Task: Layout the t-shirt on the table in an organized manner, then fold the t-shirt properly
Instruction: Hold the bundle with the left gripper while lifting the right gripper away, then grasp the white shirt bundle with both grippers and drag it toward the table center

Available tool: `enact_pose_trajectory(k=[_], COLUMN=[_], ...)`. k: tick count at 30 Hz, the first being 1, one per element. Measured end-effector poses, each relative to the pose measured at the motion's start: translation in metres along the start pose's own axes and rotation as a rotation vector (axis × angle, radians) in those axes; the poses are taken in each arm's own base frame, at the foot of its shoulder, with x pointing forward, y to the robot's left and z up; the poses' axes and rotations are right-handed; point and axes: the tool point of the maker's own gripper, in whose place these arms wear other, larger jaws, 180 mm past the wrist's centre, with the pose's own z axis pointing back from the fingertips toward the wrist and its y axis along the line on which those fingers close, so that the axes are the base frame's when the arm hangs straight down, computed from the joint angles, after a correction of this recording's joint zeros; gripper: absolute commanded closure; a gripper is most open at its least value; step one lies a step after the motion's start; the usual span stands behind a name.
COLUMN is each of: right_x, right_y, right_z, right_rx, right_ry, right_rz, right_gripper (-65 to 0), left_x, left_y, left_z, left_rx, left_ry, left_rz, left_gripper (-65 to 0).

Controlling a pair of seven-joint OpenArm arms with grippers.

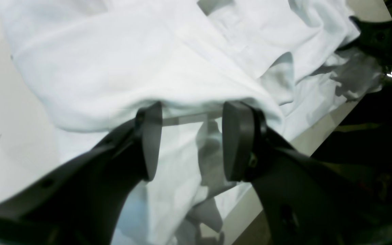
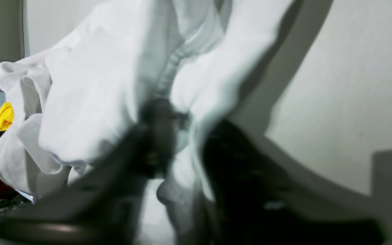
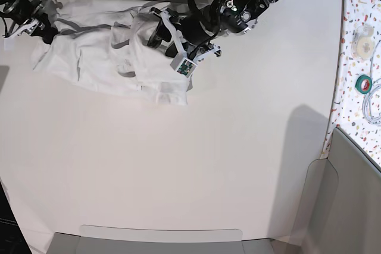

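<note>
Left gripper (image 1: 187, 141) gapes over t-shirt (image 3: 113, 57) — right gripper (image 2: 182, 149) pinches it; table (image 3: 226, 147) off-white.

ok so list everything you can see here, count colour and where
t-shirt: one, white, crumpled at the table's far left
table: one, off-white, fills the base view
speckled panel: one, multicoloured, along the table's right edge
tape roll: one, green, on the speckled panel
cable: one, white, on the speckled panel
yellow object: one, left edge of right wrist view, unclear what
left gripper: one, black, open at a shirt fold
right gripper: one, black, blurred, with shirt fabric bunched between its fingers
</note>
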Motion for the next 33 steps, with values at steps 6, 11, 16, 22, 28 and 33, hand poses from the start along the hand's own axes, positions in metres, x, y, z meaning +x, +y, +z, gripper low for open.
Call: enact_pose_trajectory(k=[6, 11, 16, 22, 28, 33], right_x=[0.001, 0.0, 0.0, 0.003, 0.027, 0.027], right_y=[-0.002, 0.001, 0.001, 0.004, 0.045, 0.111], right_z=[-0.014, -0.02, -0.02, -0.016, -0.009, -0.029], right_rx=[-0.036, -0.034, -0.038, -0.076, -0.098, -0.001], right_ry=[0.01, 0.003, 0.002, 0.03, 0.0, 0.013], right_rz=[0.008, 0.004, 0.005, 0.073, 0.283, 0.479], right_gripper=[0.0, 0.0, 0.0, 0.0, 0.0, 0.0], left_x=[-0.011, -0.002, -0.009, -0.01, -0.064, -0.069], left_y=[0.016, 0.035, 0.069, 0.103, 0.111, 0.115], left_z=[0.005, 0.013, 0.026, 0.04, 0.031, 0.026], left_rx=[0.037, 0.086, 0.176, 0.268, 0.286, 0.289], left_ry=[0.031, -0.01, -0.015, -0.022, 0.214, 0.223], left_rz=[-0.021, 0.026, 0.105, 0.153, 0.226, 0.235], left_gripper=[-28.6, -28.6, -28.6, -28.6, -28.6, -28.6])
